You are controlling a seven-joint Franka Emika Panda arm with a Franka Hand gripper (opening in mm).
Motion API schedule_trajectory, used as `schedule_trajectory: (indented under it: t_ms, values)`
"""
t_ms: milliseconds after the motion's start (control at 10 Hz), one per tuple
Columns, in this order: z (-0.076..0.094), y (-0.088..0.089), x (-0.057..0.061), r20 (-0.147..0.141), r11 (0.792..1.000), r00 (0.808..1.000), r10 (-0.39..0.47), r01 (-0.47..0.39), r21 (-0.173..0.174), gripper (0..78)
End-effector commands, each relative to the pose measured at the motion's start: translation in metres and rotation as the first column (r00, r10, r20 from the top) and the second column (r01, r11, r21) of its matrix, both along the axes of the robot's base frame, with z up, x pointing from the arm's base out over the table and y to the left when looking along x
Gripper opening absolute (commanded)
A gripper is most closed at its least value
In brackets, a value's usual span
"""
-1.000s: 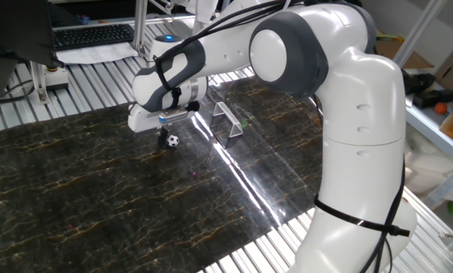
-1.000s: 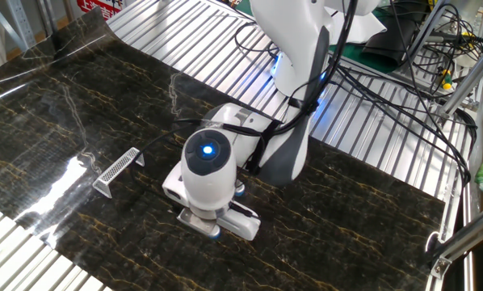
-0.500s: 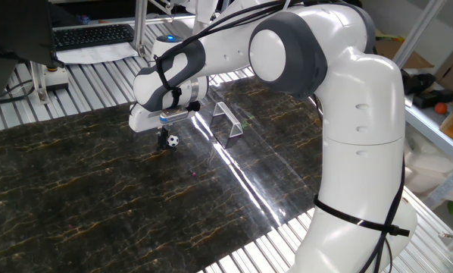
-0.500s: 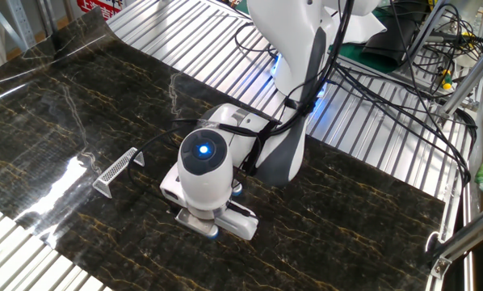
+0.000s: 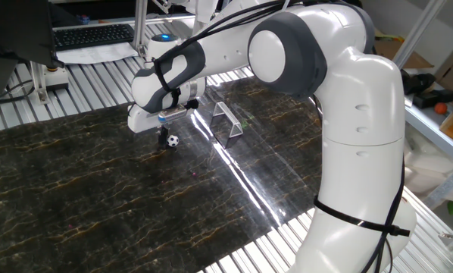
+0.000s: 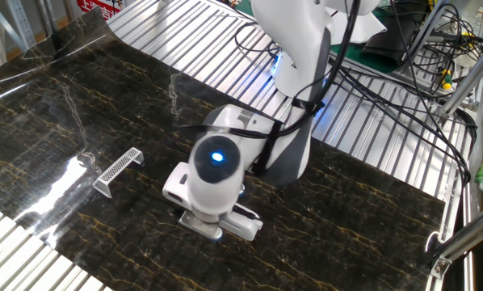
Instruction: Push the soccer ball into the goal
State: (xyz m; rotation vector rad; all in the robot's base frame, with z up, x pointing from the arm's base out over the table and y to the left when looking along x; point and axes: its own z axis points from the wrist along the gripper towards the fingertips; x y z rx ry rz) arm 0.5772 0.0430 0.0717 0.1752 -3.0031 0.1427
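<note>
The soccer ball (image 5: 172, 140), tiny and white with black patches, rests on the dark marbled mat. My gripper (image 5: 164, 135) stands just left of it, its dark fingertips down at mat level, pressed together and touching or nearly touching the ball. The silver goal (image 5: 227, 119) stands a short way to the right of the ball. In the other fixed view the goal (image 6: 117, 170) lies left of the gripper head (image 6: 214, 179), which hides the fingers and the ball.
The dark marbled mat (image 5: 98, 197) lies on a slatted metal table (image 5: 82, 83). A keyboard (image 5: 90, 34) sits at the back left. Cables (image 6: 387, 73) trail behind the arm's base. A clear sheet (image 6: 56, 40) lies at the mat's far corner.
The gripper head has turned and shifted slightly away from the goal in the other fixed view. The ball and goal stay where they were.
</note>
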Motion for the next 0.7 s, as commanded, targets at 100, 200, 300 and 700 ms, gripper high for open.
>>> schedule_trajectory:
  t_ms: [100,200,300,700]
  values:
    - [0.018,-0.023,0.019,-0.032,1.000,0.999,0.013,-0.013,-0.003,0.0]
    - [0.012,-0.021,0.018,-0.079,0.976,0.994,-0.072,0.087,0.200,0.0]
    - [0.010,-0.017,0.017,-0.084,0.973,0.992,-0.089,0.105,0.206,0.0]
    - [0.008,0.000,0.008,-0.090,0.965,0.986,-0.138,0.154,0.214,0.0]
